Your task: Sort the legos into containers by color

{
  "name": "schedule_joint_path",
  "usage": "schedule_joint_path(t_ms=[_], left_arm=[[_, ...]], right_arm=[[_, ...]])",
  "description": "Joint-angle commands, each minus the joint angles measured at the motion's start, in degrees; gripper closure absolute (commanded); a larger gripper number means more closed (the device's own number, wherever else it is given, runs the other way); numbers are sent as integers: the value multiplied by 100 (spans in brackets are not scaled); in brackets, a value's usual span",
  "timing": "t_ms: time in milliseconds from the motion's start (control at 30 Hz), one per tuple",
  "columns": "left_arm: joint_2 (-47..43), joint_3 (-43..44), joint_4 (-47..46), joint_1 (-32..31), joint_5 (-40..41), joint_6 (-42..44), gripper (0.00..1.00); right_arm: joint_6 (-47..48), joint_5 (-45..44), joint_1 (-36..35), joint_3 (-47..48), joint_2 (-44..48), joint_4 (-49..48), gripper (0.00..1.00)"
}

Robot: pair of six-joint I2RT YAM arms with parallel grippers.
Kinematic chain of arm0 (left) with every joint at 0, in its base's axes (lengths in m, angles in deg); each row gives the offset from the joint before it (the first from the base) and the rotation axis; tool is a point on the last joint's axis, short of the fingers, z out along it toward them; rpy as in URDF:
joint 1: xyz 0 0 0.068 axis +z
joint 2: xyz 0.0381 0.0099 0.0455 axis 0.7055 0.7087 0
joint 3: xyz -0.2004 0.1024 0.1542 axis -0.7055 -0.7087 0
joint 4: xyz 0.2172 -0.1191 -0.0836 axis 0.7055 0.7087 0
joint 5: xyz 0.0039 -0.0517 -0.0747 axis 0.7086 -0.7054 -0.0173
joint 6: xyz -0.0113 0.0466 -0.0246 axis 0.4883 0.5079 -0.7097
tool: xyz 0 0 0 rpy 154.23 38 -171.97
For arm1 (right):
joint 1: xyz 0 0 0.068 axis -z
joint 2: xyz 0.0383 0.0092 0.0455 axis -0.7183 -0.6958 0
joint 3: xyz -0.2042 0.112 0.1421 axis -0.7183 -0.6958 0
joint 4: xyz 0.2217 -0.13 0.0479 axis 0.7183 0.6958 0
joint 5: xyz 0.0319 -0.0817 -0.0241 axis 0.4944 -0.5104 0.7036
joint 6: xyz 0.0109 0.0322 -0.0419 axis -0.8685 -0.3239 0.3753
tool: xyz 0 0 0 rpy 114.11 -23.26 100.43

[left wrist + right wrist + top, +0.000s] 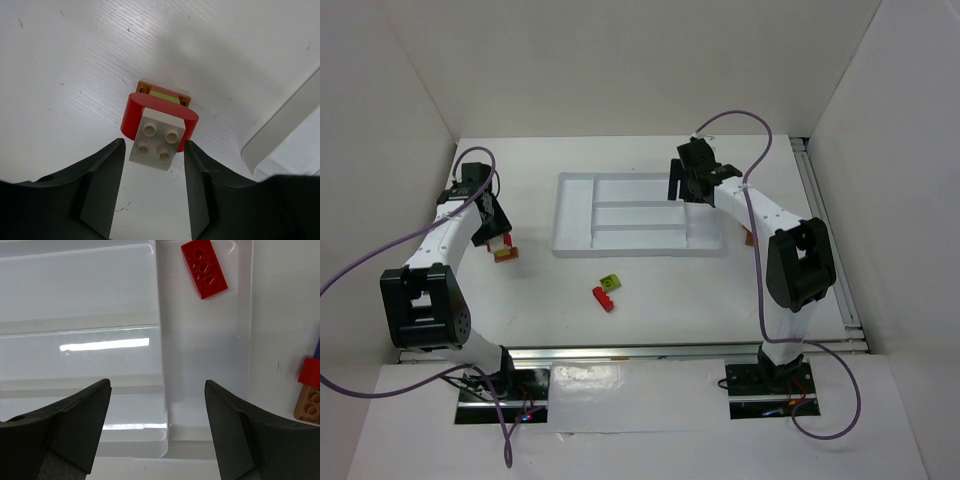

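A cream-white lego (pixel 157 140) sits on a red curved lego (pixel 134 114), with a lime green and an orange-brown lego (pixel 145 87) stacked behind it. My left gripper (pixel 154 145) is open and straddles the white lego's near end, with a thin gap on each side. From above, this cluster (pixel 505 253) lies left of the white tray of containers (pixel 575 215). My right gripper (pixel 157 390) hangs open and empty over the tray (pixel 160 340). A red lego (pixel 204 268) lies in the tray's right compartment.
A green lego (pixel 610 282) and a red lego (pixel 604 299) lie on the table in front of the tray. Red (pixel 310 372) and orange-brown (pixel 309 405) legos lie just outside the tray's right rim. The tray's corner (pixel 280 125) is right of the left gripper.
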Motion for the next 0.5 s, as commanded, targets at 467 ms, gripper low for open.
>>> schedule_joint_path(t_ms=[467], left_arm=[[28, 169, -59, 36, -87, 104, 37]], right_arm=[[-84, 5, -124, 218, -35, 108, 18]])
